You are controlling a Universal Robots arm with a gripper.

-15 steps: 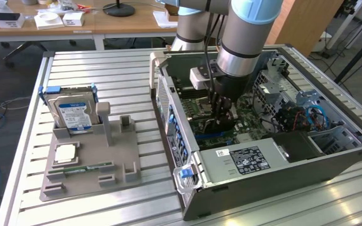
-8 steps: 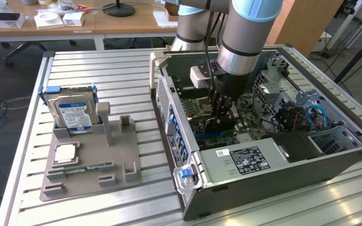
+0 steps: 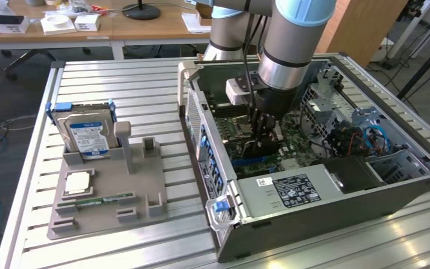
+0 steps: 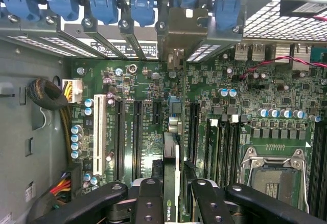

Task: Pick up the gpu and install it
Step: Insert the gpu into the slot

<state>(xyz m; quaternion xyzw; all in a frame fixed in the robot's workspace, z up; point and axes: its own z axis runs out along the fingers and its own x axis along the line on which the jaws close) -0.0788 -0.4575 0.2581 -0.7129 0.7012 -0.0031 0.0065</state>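
Wooden desks [image 3: 163,25] stand at the back, and in front of them we see a slotted metal table [image 3: 125,84]. On the exterior view's left part of it lies a gray fixture plate [image 3: 103,216]. A hard drive [image 3: 88,131] with a blue and white label stands on edge at the far end of the plate. A square processor chip [image 3: 78,182] lies flat nearer to us, and a narrow green memory stick [image 3: 99,198] lies just beside the chip.

Towards the exterior view's right we find an open computer case [image 3: 327,227] lying on its side, with a silver power supply [image 3: 290,193] in its near corner. The robot arm [image 3: 290,45] reaches down into the case, and its gripper [image 3: 263,139] hangs low over the motherboard [image 4: 255,96].

In the wrist view we see the gpu [image 4: 171,152] edge-on between the two black fingers [image 4: 148,198], which pinch it from both sides. The card stands upright over the board, between a white slot [image 4: 98,132] and the open processor socket [image 4: 271,178]. We cannot tell if its lower edge touches a slot. Blue cables [image 3: 375,137] lie in the case at the far right.
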